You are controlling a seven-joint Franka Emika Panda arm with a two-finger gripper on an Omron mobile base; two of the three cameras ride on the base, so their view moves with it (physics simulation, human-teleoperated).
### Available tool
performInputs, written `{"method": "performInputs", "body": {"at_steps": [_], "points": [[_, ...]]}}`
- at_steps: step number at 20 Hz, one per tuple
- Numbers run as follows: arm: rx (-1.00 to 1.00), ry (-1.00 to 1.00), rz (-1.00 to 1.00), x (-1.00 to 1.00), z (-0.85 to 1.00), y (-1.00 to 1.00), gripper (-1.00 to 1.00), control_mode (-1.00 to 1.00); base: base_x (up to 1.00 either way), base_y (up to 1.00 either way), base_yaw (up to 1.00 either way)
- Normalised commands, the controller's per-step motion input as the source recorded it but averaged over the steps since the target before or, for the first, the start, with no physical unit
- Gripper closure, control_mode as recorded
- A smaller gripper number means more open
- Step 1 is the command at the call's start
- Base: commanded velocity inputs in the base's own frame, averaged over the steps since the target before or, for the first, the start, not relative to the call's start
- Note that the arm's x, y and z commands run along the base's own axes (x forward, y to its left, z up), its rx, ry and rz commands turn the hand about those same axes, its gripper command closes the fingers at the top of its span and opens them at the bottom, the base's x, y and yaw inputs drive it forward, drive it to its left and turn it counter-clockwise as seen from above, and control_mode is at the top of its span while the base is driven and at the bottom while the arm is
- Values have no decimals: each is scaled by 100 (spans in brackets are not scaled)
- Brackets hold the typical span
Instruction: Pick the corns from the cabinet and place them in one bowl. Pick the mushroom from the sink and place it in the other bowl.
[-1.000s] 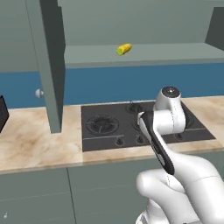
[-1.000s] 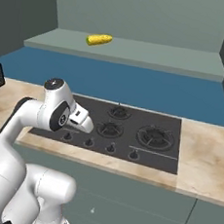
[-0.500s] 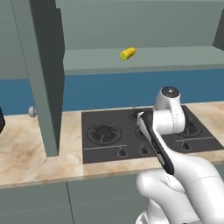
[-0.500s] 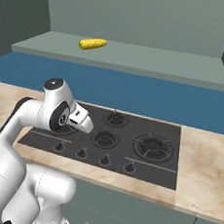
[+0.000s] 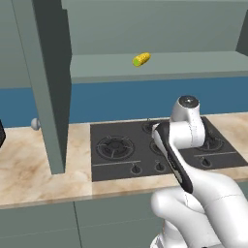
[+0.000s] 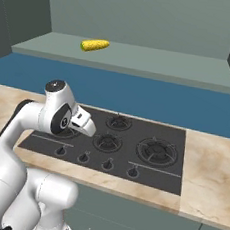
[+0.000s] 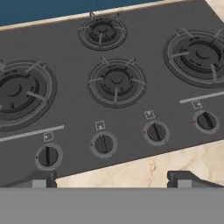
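Grey-green cabinet (image 5: 48,82) stands open above a marble worktop (image 6: 210,182) and black stove (image 6: 133,149). One corn cob (image 6: 95,45) lies on its shelf, within reach. Over the stove knobs the gripper (image 7: 113,177) hangs, jaws wide and empty, probably waiting to rise toward it.

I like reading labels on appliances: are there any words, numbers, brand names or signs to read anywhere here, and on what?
No readable words, numbers or brand names anywhere.
Stove top: small pale square marks above each of its four knobs, too small to read.
Corn cob, cabinet shelf, marble counter: no writing.
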Motion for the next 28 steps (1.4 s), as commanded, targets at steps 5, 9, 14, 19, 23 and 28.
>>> {"method": "performInputs", "body": {"at_steps": [5, 9, 14, 19, 23, 28], "points": [[0, 0, 0, 0, 0, 0, -100, 100, 0, 0, 0], [0, 0, 0, 0, 0, 0, -100, -100, 0, 0, 0], [0, -22, 0, 0, 22, 5, -100, -100, 0, 0, 0], [0, -26, -4, 0, 43, 16, -100, -100, 0, 0, 0], [0, -22, -11, 0, 50, 17, -100, -100, 0, 0, 0], [0, -11, -6, 1, 53, 11, -100, -100, 0, 0, 0]]}}
